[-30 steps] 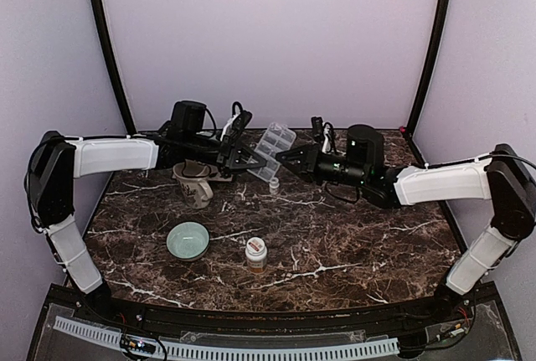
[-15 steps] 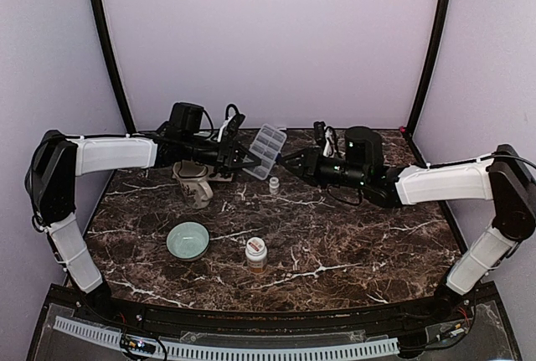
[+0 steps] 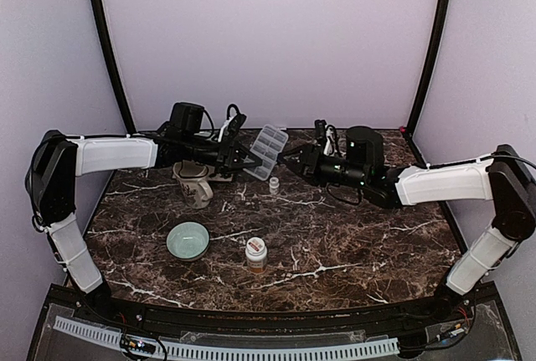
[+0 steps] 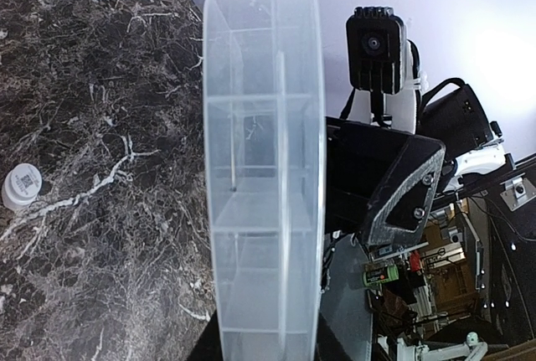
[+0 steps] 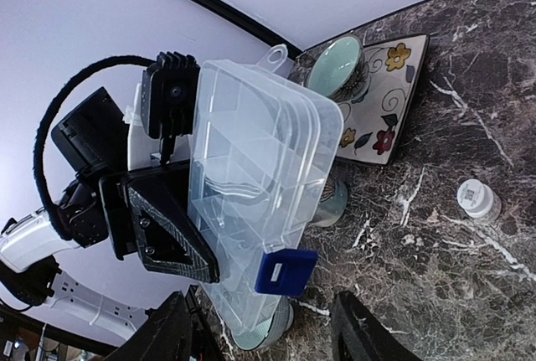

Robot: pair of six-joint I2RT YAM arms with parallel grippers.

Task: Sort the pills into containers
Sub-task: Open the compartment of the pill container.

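The clear box (image 4: 264, 177) stands on edge over the marble table (image 4: 100, 85). A white-capped bottle (image 4: 23, 187) is at the left, and a camera (image 4: 377, 47) behind the box.

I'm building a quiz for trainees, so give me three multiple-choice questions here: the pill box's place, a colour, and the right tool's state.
1. Where is the pill organiser box? A flat on the table; B held up by the left tool; C in a bowl.
2. Its latch colour? A blue; B red; C yellow.
3. The right tool is: A open; B shut on a bottle; C shut on a bowl.
Answers: B, the left tool grips it clear of the table; A, blue in the right wrist view; A, fingers wide apart.
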